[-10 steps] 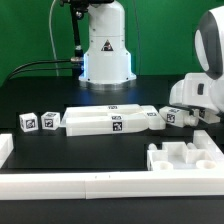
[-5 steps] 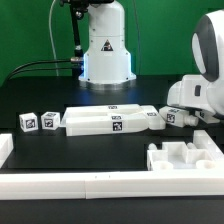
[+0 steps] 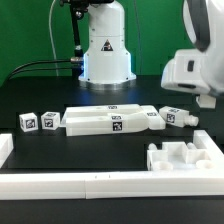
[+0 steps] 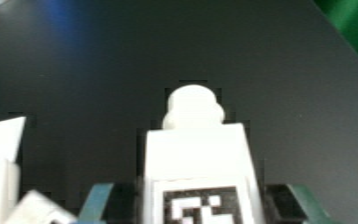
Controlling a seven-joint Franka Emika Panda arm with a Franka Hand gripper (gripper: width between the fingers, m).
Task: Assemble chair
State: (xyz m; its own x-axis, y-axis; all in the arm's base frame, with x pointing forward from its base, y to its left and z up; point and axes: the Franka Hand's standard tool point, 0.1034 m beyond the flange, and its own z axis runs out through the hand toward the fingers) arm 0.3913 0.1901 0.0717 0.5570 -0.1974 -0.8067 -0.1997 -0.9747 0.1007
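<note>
Exterior view has the chair parts (image 3: 150,118) spread over the black table (image 3: 40,150), with the long border rail (image 3: 90,185) in the foreground: a long slab (image 3: 100,122) mid-row, a notched block (image 3: 183,156) at that view's right, and two tagged cubes (image 3: 28,122) at its left. Wrist view shows the gripper (image 4: 195,205) with its fingers (image 4: 101,200) narrowed onto a tagged short leg (image 4: 195,150).

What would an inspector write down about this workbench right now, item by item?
Surface: black table, no spills seen.
Job's things: tagged cube beside second cube, long slab, small tagged piece and notched block, all lying loose.
Clutter: nothing seen.
Hand: hand is above the table and appears closed on a tagged peg piece.
Cables: black cables lead to the robot base.
Surroundings: green backdrop; white border rail along the near edge.
</note>
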